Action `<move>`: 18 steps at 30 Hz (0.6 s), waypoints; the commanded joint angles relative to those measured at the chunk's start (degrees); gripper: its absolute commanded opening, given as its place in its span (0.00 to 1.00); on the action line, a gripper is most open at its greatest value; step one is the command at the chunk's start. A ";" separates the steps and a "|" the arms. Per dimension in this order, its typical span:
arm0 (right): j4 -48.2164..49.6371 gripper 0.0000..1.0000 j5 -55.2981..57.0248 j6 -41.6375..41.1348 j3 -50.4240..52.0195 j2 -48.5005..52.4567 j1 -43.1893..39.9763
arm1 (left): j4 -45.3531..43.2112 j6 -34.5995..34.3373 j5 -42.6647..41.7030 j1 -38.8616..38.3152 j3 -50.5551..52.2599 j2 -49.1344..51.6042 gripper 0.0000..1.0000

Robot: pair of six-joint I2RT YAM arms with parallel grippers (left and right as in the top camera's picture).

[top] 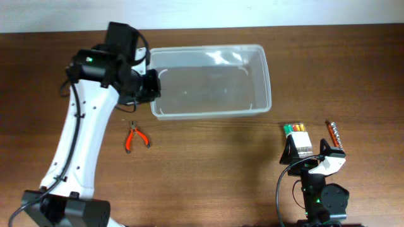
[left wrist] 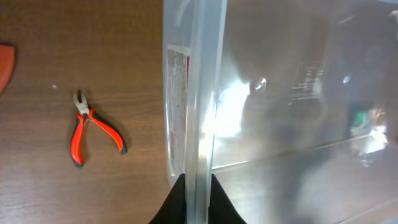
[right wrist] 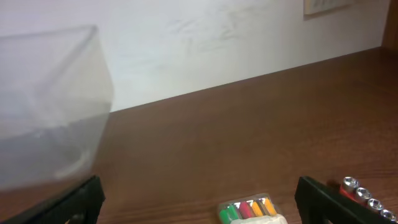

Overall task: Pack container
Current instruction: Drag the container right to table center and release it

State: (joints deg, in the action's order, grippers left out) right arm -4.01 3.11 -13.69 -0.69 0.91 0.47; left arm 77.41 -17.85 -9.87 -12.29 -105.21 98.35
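Observation:
The clear plastic container stands at the back middle of the table, empty. My left gripper is shut on its left end wall, one finger on each side of the rim. Red-handled pliers lie in front of the container's left corner and show in the left wrist view. My right gripper is open and empty at the front right, around a small pack of coloured bits, which also shows in the right wrist view. A red rack of sockets lies to its right.
The wooden table runs back to a white wall. An orange thing shows at the left edge of the left wrist view. The socket rack's end shows in the right wrist view.

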 commanded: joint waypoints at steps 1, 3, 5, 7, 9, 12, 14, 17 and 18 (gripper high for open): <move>-0.28 0.99 0.28 0.11 0.37 -0.33 -0.15 | -1.36 0.74 2.86 -1.68 -0.11 -1.29 0.02; -0.28 0.99 0.28 0.11 0.37 -0.33 -0.15 | -2.23 0.76 2.86 -1.81 0.90 -1.29 0.02; -0.28 0.98 0.28 0.11 0.37 -0.33 -0.15 | -3.39 0.81 2.86 -1.81 2.45 -1.29 0.02; -0.28 0.99 0.28 0.11 0.37 -0.33 -0.15 | -5.31 0.81 2.86 -1.81 4.94 -1.29 0.02; -0.28 0.99 0.28 0.11 0.37 -0.33 -0.15 | -7.41 0.81 2.84 -1.81 8.09 -1.29 0.02; -0.28 0.99 0.28 0.11 0.37 -0.33 -0.15 | -9.57 0.83 2.84 -1.81 12.68 -1.29 0.02; -0.28 0.99 0.28 0.11 0.37 -0.33 -0.15 | -10.95 0.87 2.64 -1.81 15.56 -1.29 0.02; -0.28 0.99 0.28 0.11 0.37 -0.33 -0.15 | -13.05 0.92 1.75 -1.81 18.86 -1.29 0.02; -0.28 0.99 0.28 0.11 0.37 -0.33 -0.15 | -13.42 1.03 1.75 -1.81 19.41 -1.29 0.02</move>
State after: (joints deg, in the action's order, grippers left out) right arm -4.01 3.11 -13.69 -0.69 0.91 0.47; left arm 65.45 -17.52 -6.57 -14.09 -87.39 98.35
